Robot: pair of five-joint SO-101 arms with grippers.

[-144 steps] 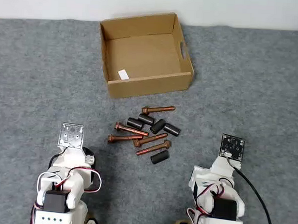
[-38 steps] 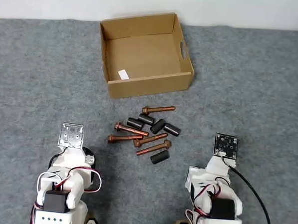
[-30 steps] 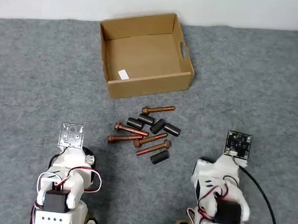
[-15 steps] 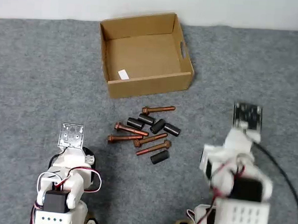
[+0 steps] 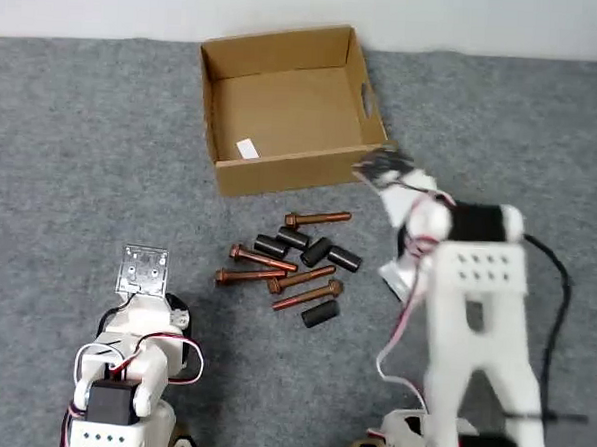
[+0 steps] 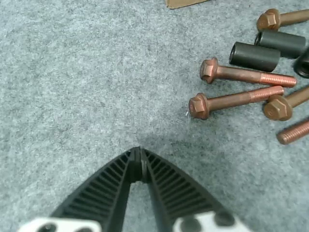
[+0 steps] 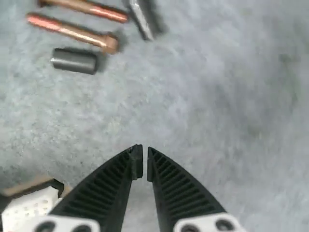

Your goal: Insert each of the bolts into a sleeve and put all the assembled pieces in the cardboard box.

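Bolts point(image 5: 319, 219), five of them, lie loose on the grey desk point(image 5: 82, 152) near its middle, mixed with five black sleeves point(image 5: 345, 258). None of the bolts is inside a sleeve. One sleeve lies a little apart on the near side of the heap, and one bolt lies on the far side, closest to the cardboard box point(image 5: 299, 169). The box stands open toward the desk's far edge, just beyond the heap, with a small white label point(image 5: 247, 149) on its floor and no parts in it.

The left arm point(image 5: 136, 365) is folded low at the near edge, left of the heap. The left gripper point(image 6: 140, 155) has its fingers pressed together with nothing between them, over bare grey cover, and two bolt heads lie near its tips.

The right arm point(image 5: 476, 283) is raised and stretched out on the right of the heap, its wrist beside the box's near right corner. The right gripper point(image 7: 143, 162) is closed to a hairline slit and holds nothing. It hangs over bare cover, apart from the nearest sleeve and bolts.
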